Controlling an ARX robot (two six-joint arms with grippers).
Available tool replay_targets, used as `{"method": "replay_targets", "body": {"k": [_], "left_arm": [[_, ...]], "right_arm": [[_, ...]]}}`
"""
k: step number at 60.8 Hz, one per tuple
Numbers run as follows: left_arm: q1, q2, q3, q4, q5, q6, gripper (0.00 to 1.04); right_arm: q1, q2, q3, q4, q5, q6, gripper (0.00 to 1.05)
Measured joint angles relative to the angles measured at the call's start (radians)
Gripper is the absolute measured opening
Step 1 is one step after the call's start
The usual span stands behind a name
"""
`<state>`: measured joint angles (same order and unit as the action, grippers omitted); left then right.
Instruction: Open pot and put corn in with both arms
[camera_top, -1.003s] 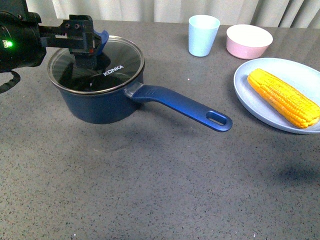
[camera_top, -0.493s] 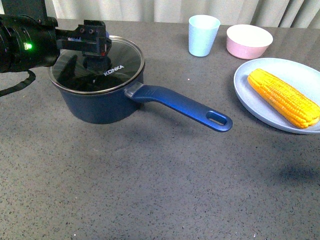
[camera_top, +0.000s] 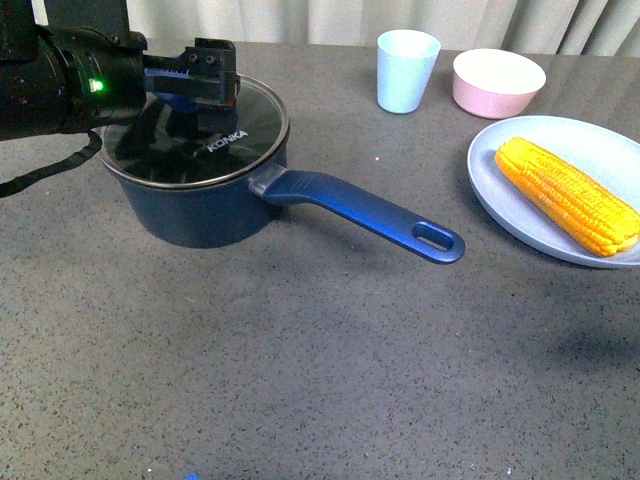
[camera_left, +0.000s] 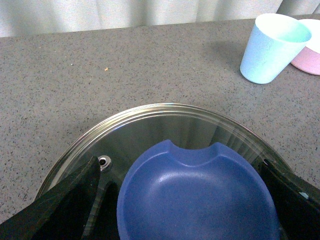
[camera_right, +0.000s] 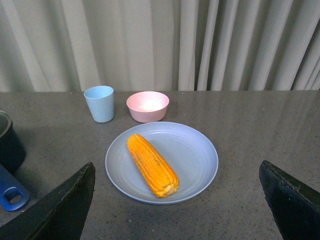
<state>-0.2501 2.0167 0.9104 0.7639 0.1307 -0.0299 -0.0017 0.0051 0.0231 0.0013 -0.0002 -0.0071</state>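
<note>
Nearest on the grey surface is the pot's long blue handle, which points toward the near right. The navy saucepan itself sits toward the far-left corner, with the glass lid seated on its rim.

The left gripper is over the lid. Its fingers stand on either side of the blue lid knob. A sliver of lid shows between one finger and the knob, so I judge them spread, not clamped.

The corn cob lies at the right edge on a pale blue plate, well apart from the pot and untouched. The right gripper hangs back from the plate with its fingers wide apart and holding nothing.

A light blue cup and a pink bowl stand along the far edge, with a curtain behind them.

Step in hand: opening the pot, at the point of taking the knob. The corn has not been started.

Next move, as a judgement: close the left fingers squarely on the knob, lift the lid straight up, and carry it clear of the opening. Only then should the right arm go down to the cob. The tapered cob will need a grip across its middle.
</note>
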Motion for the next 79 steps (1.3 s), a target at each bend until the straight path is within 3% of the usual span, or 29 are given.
{"method": "replay_targets", "body": {"k": [14,55,66,79], "left_arm": [[-0.009,0.0,0.009,-0.004,-0.008,0.002,0.62],[0.019,-0.131,-0.005,-0.066,-0.019,-0.025,0.61],[0.086,-0.18,-0.017,-0.069,-0.028,-0.024,0.61],[0.241,-0.161,-0.016,-0.055,-0.077,-0.04,0.61]], "right_arm": [[0.0,0.0,0.0,0.0,0.0,0.0,0.96],[0.0,0.0,0.0,0.0,0.0,0.0,0.96],[0.0,0.0,0.0,0.0,0.0,0.0,0.96],[0.0,0.0,0.0,0.0,0.0,0.0,0.96]]}}
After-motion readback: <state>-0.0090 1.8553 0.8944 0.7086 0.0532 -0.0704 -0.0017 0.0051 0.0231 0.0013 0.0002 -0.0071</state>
